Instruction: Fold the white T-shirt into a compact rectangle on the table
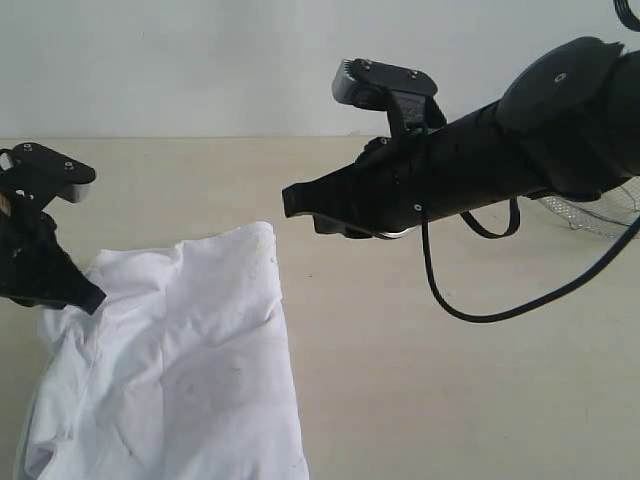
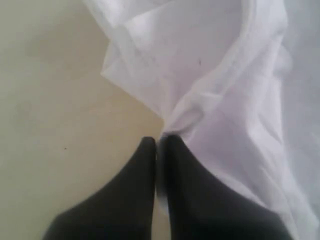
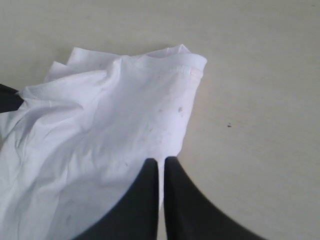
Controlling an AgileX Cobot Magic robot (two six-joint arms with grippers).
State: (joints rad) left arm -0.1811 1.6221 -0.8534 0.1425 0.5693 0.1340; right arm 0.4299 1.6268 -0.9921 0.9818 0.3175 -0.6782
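Left claw (image 1: 88,298) is pinched shut on the white T-shirt (image 1: 190,370) edge, apparently for folding; right claw (image 1: 291,203) is held closed, empty.

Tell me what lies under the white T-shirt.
The beige table shows beside the crumpled white T-shirt, which rests on it; anything beneath its folds is covered.

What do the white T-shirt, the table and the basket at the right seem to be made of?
The white T-shirt looks like knit cloth, probably cotton, matte: it creases and has a stitched hem. The table is smooth, matte, pale beige, perhaps wood or laminate; its grain is faint. The basket seems silvery metal wire, an open mesh.
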